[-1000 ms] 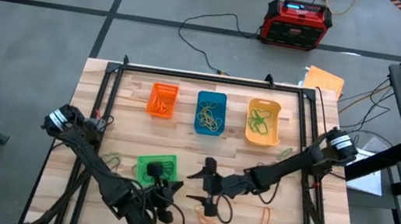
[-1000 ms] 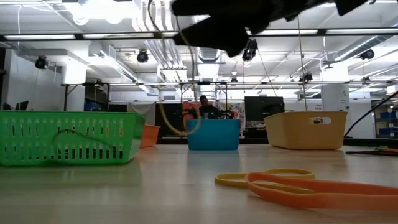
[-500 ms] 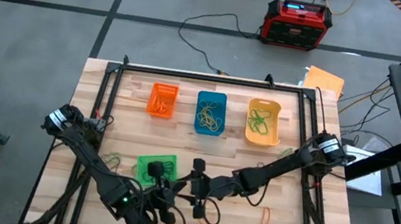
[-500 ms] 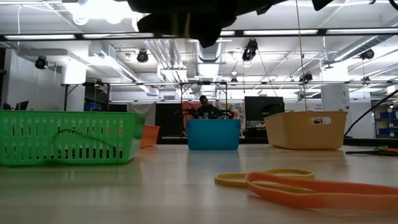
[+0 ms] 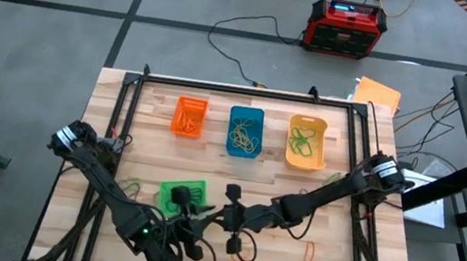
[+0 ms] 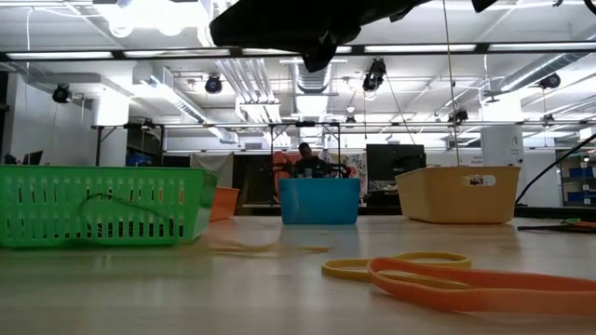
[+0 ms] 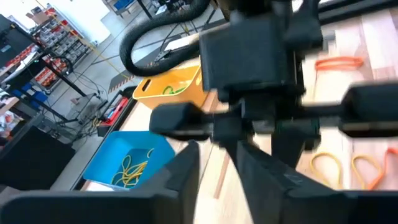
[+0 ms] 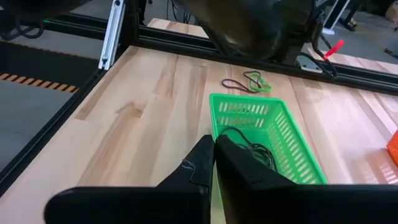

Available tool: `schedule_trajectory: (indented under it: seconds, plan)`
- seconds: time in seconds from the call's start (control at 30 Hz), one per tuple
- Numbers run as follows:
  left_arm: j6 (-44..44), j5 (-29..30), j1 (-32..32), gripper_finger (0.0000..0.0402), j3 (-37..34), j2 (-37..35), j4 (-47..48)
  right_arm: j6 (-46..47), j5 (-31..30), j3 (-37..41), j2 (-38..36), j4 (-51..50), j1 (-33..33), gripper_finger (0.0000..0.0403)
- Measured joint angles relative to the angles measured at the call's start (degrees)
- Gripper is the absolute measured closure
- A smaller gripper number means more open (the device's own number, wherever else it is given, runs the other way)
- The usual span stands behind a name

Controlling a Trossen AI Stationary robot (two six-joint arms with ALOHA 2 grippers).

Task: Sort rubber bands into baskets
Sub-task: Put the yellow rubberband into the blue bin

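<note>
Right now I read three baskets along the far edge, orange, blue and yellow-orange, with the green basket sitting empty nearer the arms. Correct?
Not quite: the green basket isn't empty. The right wrist view shows dark rubber bands lying in it. The orange basket, blue basket and yellow-orange basket are as you say.

Your high cam hangs well above, looking down at an angle on the whole table (image 5: 346, 174), both arms, plus floor beyond. Low cam sits at tabletop level, v. close to the wood, facing level across to the room behind. L wrist cam looks fwd past its own fingers (image 7: 180, 171) toward the far side. R wrist cam looks the opposite way, close over the wood. Shared: green basket (image 5: 180, 194) shows in high, low (image 6: 102, 205) & R wrist (image 8: 264, 134); blue basket (image 5: 245, 130) in high, low (image 6: 319, 201) & L wrist (image 7: 127, 163).
</note>
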State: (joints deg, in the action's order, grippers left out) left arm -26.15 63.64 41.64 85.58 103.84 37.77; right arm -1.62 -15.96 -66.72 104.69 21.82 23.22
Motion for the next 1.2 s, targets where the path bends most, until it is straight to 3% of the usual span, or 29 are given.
schedule_trajectory:
  seconds: [0.17, 0.3, 0.47, 0.73, 0.87, 1.2]
  plan:
    - [-0.7, 0.1, 0.0, 0.0245, -0.1, -1.4, 6.4, -1.1, -0.1, -0.4, -2.6, -7.6, -0.5, 0.0394]
    - [-5.4, 0.5, -0.2, 0.0216, -0.1, -4.0, 13.5, -1.4, -0.2, -0.5, -6.8, -14.3, -1.7, 0.0394]
    - [-7.5, -4.6, 0.3, 0.0210, -0.3, -5.6, 17.3, -1.4, 2.5, 1.2, -8.6, -21.1, -1.4, 0.0394]
    - [-7.6, -5.8, 0.8, 0.0212, -1.4, -5.6, 17.8, 0.6, 4.8, 6.1, -5.4, -13.4, -0.9, 0.0380]
    - [-7.9, -5.9, 1.2, 0.0212, -2.1, -5.6, 17.8, 3.3, 7.2, 6.0, -2.5, -11.0, -0.7, 0.0337]
    - [-8.0, -5.9, 1.3, 0.0212, -2.9, -5.6, 17.8, 4.4, 7.4, 3.9, 5.9, -4.4, 0.4, 0.0178]
